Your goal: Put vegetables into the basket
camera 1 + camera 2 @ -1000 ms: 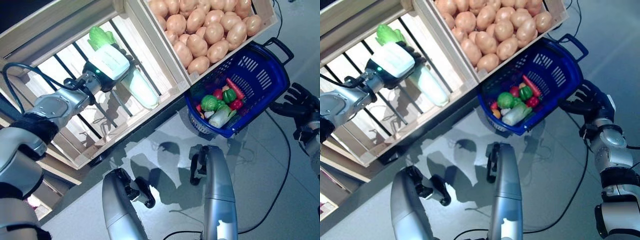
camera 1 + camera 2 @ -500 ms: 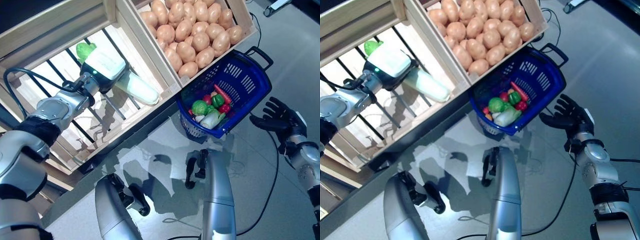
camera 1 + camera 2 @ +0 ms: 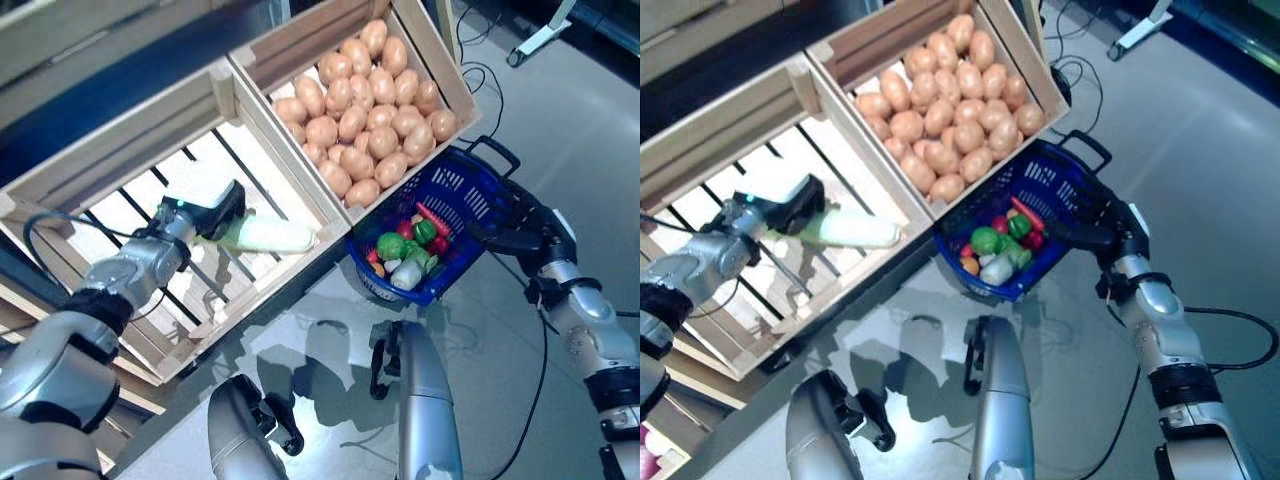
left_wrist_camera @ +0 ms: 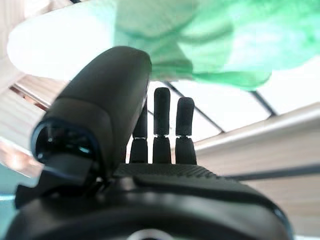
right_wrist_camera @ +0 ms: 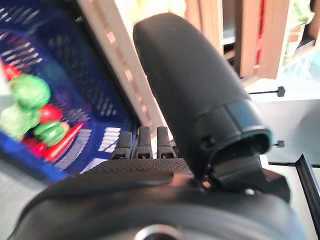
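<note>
Two slatted crates of pale, unfinished wood stand side by side, tilted toward the robot. The slatted crate on the robot's left has dark gaps between its bottom boards, and inside it the left hand is at the leafy end of a long, smooth cabbage with a pale whitish-green stalk. In the left wrist view the hand's dark, matte fingers stand straight in a row with the thumb raised beside them, the cabbage's frilled green leaves and white stalk lying across them; the head views do not settle whether the thumb presses the vegetable, but the hand is closing rather than spread. The potato crate beside it is heaped with rounded, tan-skinned potatoes of shiny finish. Just below its lower corner sits the blue basket, glossy plastic with perforated walls and a black handle, holding small shiny vegetables: green rounded ones, red ones, a slim red-orange carrot shape and a whitish piece. The right hand is at the basket's far rim, its fingers straight beside the blue mesh wall. No writing can be read anywhere.
</note>
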Robot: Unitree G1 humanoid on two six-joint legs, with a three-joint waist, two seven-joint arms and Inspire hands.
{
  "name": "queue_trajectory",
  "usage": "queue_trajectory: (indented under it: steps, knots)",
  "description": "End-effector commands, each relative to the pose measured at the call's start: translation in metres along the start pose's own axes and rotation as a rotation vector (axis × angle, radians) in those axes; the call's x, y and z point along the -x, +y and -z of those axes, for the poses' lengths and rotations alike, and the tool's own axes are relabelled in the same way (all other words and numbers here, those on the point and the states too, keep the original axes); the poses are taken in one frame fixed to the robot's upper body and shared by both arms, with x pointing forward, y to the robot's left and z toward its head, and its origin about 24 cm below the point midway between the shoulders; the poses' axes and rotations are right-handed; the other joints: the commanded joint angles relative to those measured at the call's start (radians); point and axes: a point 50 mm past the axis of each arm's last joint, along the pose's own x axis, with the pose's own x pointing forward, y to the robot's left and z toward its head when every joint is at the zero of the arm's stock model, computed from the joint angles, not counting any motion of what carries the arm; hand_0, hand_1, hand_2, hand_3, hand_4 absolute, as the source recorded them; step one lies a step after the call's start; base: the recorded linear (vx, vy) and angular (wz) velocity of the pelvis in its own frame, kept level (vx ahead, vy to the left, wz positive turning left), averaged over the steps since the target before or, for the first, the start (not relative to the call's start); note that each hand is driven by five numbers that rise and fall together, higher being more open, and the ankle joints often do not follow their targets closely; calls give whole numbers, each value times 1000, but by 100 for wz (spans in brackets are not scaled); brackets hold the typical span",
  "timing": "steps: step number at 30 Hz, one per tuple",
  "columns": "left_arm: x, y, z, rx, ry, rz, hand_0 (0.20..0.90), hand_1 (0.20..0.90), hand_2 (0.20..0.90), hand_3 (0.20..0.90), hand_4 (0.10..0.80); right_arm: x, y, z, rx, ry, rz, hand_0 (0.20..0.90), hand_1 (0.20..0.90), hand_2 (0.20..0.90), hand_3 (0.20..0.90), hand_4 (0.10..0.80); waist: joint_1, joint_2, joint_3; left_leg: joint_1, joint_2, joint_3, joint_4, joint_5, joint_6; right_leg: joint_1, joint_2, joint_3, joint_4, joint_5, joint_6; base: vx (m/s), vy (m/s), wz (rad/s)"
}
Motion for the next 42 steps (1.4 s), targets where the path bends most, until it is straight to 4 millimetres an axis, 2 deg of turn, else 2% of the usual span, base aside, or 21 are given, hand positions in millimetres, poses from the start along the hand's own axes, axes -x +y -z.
queue_trajectory:
  steps: [1,5,11,12,13,17,22,23,24,25,26,27,32,42]
  knots:
    - [-2,36,8,182,27,-200,300,300,300,300,400,-12,14,-64,-9,-357,-42,900,900,900,900,800,31,-18,-42,-20,23,-90,-157,174,-37,159,-70,62,-162,109,119,67,12,-6]
    - [4,17,2,267,23,-161,300,300,300,300,400,-12,19,-60,-6,-347,-42,900,900,900,900,800,50,-17,-55,70,0,-74,-236,193,-34,247,-62,50,-228,119,110,93,9,5]
    - [17,-10,3,417,82,-132,300,300,300,300,400,-9,21,-42,-17,-287,-34,900,900,900,900,800,67,-20,-72,166,-4,-46,-315,216,-33,339,-68,17,-290,132,114,87,-3,-5]
    - [18,-13,2,431,86,-128,300,300,300,300,400,-9,22,-41,-18,-279,-37,900,900,900,900,800,67,-22,-75,169,-6,-34,-346,251,-23,345,-67,7,-320,161,102,-2,-6,-6]
    - [19,-16,1,446,87,-124,300,300,300,300,400,-8,22,-39,-20,-271,-36,900,900,900,900,800,69,-23,-75,179,-6,-30,-359,258,-25,356,-67,3,-333,166,104,-4,-7,-4]
    - [20,-20,-3,461,90,-121,300,300,300,300,400,-6,24,-32,-17,-250,-48,900,900,900,900,800,73,-23,-73,208,-4,-14,-416,290,-31,388,-66,-12,-377,185,106,21,3,0]
    - [16,-15,-3,393,91,-126,300,300,300,300,400,-10,29,-36,4,-250,-73,900,900,900,900,800,78,-23,-59,193,4,-15,-429,321,-46,385,-71,-18,-386,195,110,-10,-1,-2]
    - [16,-16,-2,373,95,-113,582,582,582,582,588,-10,29,-37,7,-250,-79,900,900,900,900,800,78,-23,-56,188,7,-17,-426,323,-48,381,-73,-17,-383,196,111,0,0,0]
    - [16,-16,1,365,111,-98,900,900,900,900,800,-10,29,-37,10,-250,-84,900,900,900,900,800,79,-23,-52,181,9,-19,-421,325,-50,376,-74,-16,-379,196,111,0,0,0]
    - [17,-18,3,368,130,-85,900,900,900,900,800,-10,30,-37,12,-250,-86,900,900,900,900,800,78,-23,-50,175,11,-21,-417,326,-51,371,-75,-15,-375,195,112,54,13,1]
    - [17,-20,4,377,140,-67,900,900,900,900,800,-10,31,-37,13,-248,-91,900,900,900,900,800,77,-23,-43,173,14,-31,-397,303,-67,371,-76,-6,-354,171,125,44,16,-1]
    - [17,-25,7,412,175,-17,900,900,900,900,800,-9,31,-37,16,-246,-94,900,900,900,900,800,77,-24,-34,153,20,-39,-379,303,-71,356,-77,-2,-338,165,126,42,15,-1]
    - [16,-39,3,467,214,110,900,900,900,900,800,-11,32,-39,17,-236,-99,900,900,900,900,800,75,-24,-8,103,24,-57,-345,306,-76,314,-77,10,-306,160,129,-27,7,0]
    - [6,-38,1,540,253,193,900,900,900,900,800,-11,37,-49,13,-275,-115,900,900,900,900,800,61,-30,65,-4,22,-70,-289,306,-82,207,-72,33,-253,167,136,-98,9,2]
